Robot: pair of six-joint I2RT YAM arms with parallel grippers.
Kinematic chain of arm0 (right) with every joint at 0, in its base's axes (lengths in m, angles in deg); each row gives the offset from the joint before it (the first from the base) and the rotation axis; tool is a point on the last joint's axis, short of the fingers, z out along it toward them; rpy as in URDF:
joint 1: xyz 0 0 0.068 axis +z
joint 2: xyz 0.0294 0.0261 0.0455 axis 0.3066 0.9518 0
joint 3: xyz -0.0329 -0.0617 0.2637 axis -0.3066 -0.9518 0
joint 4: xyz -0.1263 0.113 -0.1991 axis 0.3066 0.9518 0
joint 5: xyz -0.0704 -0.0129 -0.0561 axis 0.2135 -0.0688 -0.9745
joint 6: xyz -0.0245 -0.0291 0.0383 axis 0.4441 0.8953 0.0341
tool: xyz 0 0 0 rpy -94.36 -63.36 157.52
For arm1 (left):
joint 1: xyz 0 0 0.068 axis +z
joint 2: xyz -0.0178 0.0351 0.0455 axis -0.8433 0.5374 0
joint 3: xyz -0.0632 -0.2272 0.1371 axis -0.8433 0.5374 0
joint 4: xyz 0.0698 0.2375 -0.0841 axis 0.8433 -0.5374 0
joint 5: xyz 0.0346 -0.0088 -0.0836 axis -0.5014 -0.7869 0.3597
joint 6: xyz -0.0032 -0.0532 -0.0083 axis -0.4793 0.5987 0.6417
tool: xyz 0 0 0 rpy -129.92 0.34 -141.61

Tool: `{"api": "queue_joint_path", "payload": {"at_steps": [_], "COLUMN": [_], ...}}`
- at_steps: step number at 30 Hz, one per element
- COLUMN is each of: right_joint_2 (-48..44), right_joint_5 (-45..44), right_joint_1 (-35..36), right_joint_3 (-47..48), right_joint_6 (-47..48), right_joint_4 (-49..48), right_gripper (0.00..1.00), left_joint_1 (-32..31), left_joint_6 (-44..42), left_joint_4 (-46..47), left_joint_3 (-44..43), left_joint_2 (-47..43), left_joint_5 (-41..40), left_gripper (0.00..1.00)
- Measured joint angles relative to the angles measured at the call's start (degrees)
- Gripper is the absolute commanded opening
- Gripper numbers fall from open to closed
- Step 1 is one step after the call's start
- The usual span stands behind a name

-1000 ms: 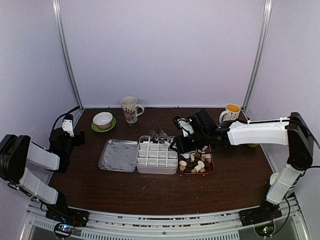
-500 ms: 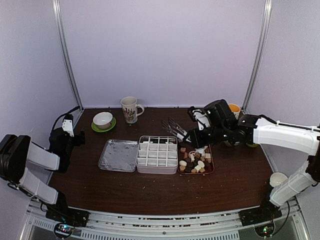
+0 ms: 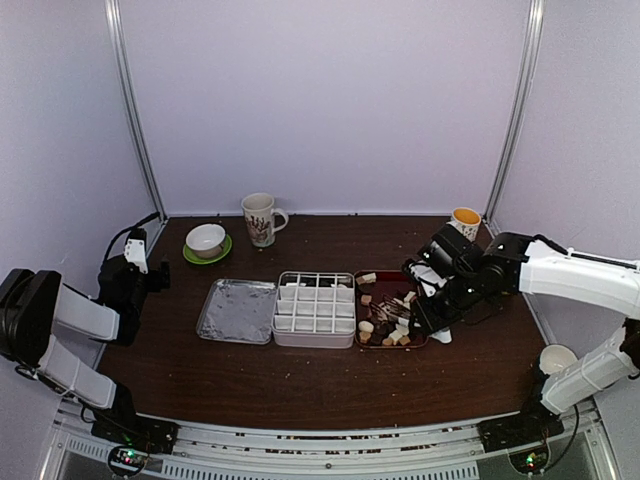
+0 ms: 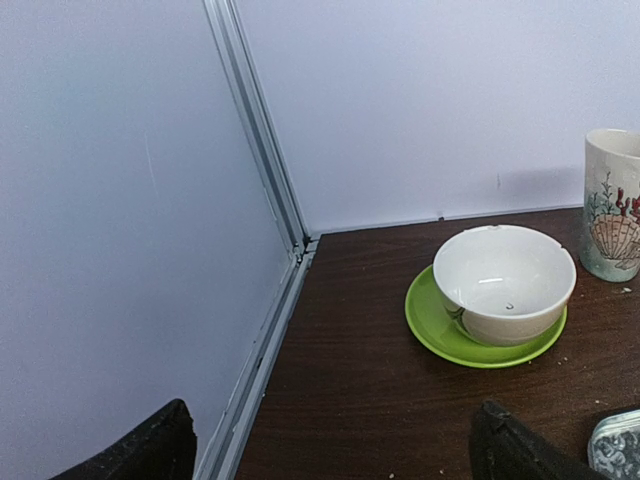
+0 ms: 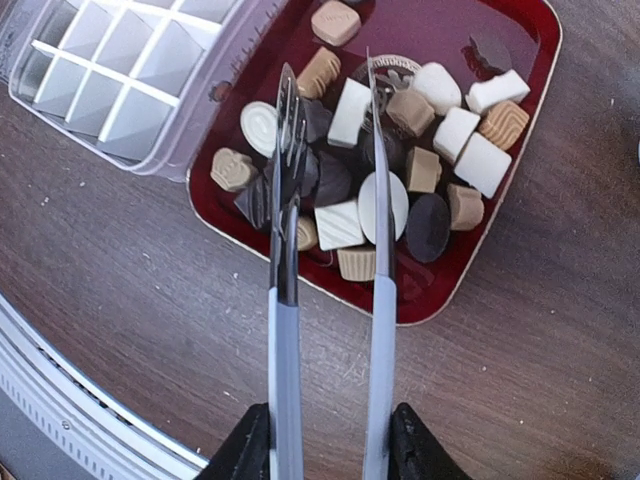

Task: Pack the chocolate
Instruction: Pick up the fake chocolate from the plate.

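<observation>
Right wrist view: your right fingers pinch the tongs. Their tips hang spread over the chocolate heaped in the red tray, with nothing between them. You look to be at the picking step: lower, close on one piece, then carry it left to the grid box. Your left fingers stand spread wide by the bowl.
</observation>
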Motion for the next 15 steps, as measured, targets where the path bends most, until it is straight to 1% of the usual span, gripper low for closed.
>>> {"api": "queue_joint_path", "payload": {"at_steps": [6, 15], "right_joint_2": [0.15, 1.53], "right_joint_5": [-1.07, -2.1], "right_joint_1": [-0.02, -0.26], "right_joint_3": [-0.96, -0.96], "right_joint_6": [-2.47, -6.12], "right_joint_4": [1.57, 0.22], "right_gripper": [0.34, 0.35], "left_joint_1": [0.0, 0.0], "left_joint_6": [0.02, 0.02], "left_joint_4": [0.0, 0.0], "left_joint_3": [0.0, 0.0], "left_joint_2": [0.0, 0.0], "left_joint_5": [0.0, 0.0], "left_gripper": [0.98, 0.98]}}
